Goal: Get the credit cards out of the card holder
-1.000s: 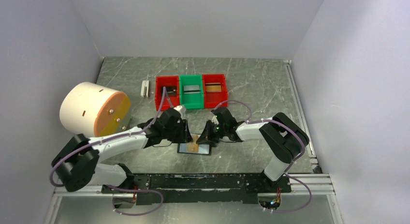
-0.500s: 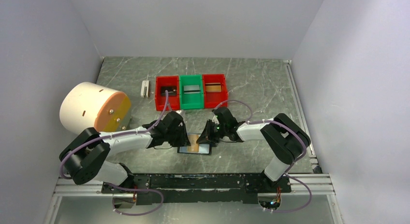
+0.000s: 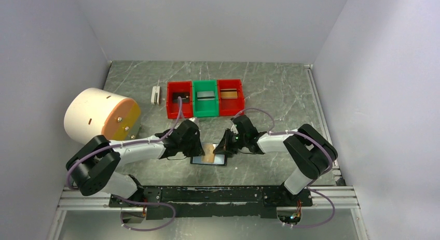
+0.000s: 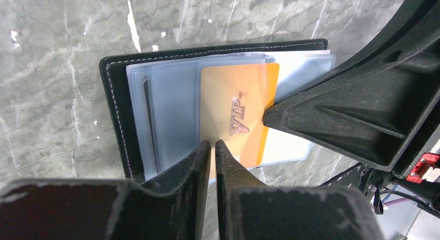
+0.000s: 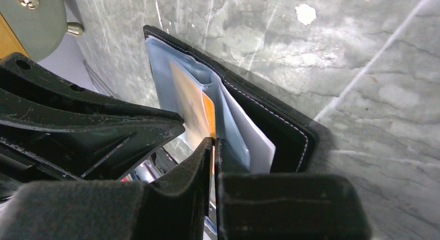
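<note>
Drawing out the orange card [image 4: 238, 115], clamped in our right gripper [image 5: 214, 141], we should pull straight along the pocket [image 4: 174, 115]; our left gripper [image 4: 212, 143], nearly closed, seems to pin the card holder [image 4: 117, 121].

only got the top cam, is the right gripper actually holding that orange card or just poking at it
Observer: Holding it. In the right wrist view the right gripper is shut on the edge of the orange card.
Operator: what about the left one
Observer: The left wrist view shows the left gripper nearly closed, with its tips at the card's edge over the open card holder.
</note>
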You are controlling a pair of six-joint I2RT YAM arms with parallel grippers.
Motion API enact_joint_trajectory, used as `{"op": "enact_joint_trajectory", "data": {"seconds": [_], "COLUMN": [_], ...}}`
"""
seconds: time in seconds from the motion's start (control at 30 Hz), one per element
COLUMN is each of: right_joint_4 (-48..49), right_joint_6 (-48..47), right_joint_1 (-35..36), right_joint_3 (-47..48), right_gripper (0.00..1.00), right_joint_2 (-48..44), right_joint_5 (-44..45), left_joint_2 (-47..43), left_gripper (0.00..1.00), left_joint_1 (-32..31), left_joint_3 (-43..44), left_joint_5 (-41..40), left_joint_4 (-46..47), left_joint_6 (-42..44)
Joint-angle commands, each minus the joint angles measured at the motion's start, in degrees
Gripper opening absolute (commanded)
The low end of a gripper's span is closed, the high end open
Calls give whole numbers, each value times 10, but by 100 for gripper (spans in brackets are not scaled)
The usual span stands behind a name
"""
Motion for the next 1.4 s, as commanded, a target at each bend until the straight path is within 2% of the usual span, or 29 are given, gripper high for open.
{"op": "enact_joint_trajectory", "data": {"seconds": [0.0,0.27,0.43,0.5,0.77,0.83,0.9,1.03,1.17,1.37], "right_joint_4": [-23,4,35,34,7,38,98,177,144,130], "right_joint_6": [-11,-12,1,0,9,13,30,63,44,31], "right_joint_1": [-16,-21,-10,-7,5,5,5,8,8,-18], "right_joint_3": [-13,-14,-17,-11,-24,-35,-46,-65,-68,-83], "right_gripper": [8,12,23,24,28,29,26,11,2,0], "right_joint_2": [-22,-6,-3,12,10,7,22,47,15,-11], "right_joint_5": [10,-28,-29,-35,18,10,-22,-44,-11,-24], "left_joint_2": [35,32,30,29,32,33,33,39,39,48], "left_gripper": [18,16,12,11,9,9,9,9,9,9], "left_joint_1": [-3,-5,-7,-9,-12,-12,-13,-15,-15,-15], "left_joint_3": [-17,-11,-6,-6,-4,-1,-1,1,-4,0], "left_joint_5": [-74,-72,-74,-75,-79,-80,-79,-78,-84,-90], "left_joint_4": [-100,-100,-107,-110,-118,-122,-118,-119,-124,-128], "left_joint_6": [11,13,15,14,11,9,8,7,-1,-2]}}
